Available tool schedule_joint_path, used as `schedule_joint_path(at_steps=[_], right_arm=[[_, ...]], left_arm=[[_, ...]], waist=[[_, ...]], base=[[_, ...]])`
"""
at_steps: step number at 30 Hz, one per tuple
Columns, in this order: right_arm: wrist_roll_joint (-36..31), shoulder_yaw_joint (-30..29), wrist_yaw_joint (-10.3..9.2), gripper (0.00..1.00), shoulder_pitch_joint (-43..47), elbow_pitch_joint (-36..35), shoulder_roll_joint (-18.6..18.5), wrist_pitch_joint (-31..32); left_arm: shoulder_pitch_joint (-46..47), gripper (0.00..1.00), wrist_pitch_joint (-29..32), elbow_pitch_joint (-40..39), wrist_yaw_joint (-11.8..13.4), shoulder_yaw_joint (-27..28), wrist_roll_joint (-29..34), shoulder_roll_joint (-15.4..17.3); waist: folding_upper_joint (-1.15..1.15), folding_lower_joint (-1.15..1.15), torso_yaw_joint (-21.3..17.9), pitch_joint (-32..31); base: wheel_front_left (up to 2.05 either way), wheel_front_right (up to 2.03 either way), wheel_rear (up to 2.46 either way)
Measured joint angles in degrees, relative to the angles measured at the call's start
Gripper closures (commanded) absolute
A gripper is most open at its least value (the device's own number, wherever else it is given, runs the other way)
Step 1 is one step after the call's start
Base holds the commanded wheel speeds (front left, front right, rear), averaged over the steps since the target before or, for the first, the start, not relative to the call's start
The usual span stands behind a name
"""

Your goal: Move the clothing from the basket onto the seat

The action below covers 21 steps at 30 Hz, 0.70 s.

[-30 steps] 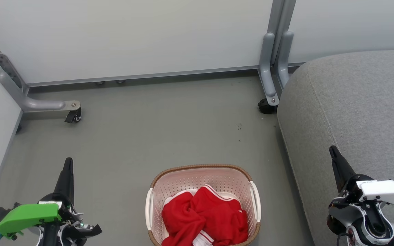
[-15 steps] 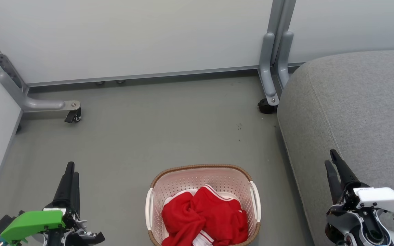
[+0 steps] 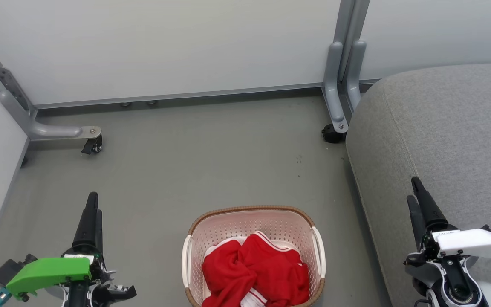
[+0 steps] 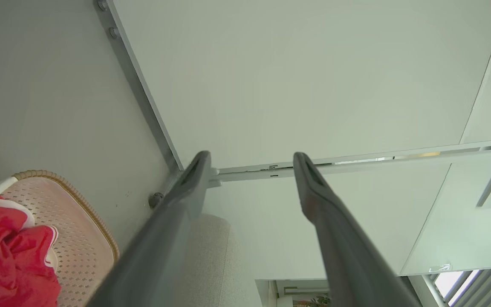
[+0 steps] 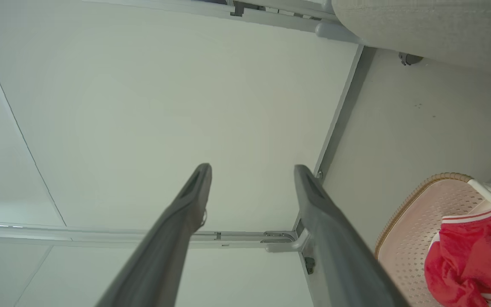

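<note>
Red clothing with white trim lies bunched inside a cream perforated basket with a brown rim, which stands on the grey floor. The grey seat rises just to the basket's right. The left gripper is low on the basket's left and the right gripper low over the seat's edge. Both point forward, their fingers spread apart and grasping nothing.

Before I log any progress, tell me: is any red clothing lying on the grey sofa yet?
No, the red clothing lies bundled inside the basket, which stands on the floor left of the sofa.
</note>
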State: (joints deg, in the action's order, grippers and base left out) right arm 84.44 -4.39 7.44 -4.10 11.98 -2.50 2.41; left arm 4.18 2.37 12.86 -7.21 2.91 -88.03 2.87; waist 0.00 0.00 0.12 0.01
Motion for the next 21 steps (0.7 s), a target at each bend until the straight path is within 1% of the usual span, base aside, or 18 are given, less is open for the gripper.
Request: schedule_joint_path(at_steps=[9,16,21], right_arm=[[-12.91,0.86,0.00,0.00,0.34,-3.35,-0.01,-2.15],[-22.46,2.09,0.00,0.00,0.64,-4.95,-0.20,-3.67],[-27.95,2.93,0.00,0.00,1.22,-5.42,-0.34,-4.64]], left_arm=[[0.02,0.00,-2.22,-3.28,0.00,-1.43,12.55,0.42],[-0.03,0.00,-3.67,-4.59,0.00,-2.58,20.89,0.60],[-0.06,0.00,-4.76,-4.89,0.00,-3.22,26.18,0.81]], waist=[[0.00,0.00,0.14,-0.15],[0.00,0.00,0.17,-0.25],[0.00,0.00,0.14,-0.22]], base=[[0.00,0.00,0.00],[0.00,0.00,0.00],[0.00,0.00,0.00]])
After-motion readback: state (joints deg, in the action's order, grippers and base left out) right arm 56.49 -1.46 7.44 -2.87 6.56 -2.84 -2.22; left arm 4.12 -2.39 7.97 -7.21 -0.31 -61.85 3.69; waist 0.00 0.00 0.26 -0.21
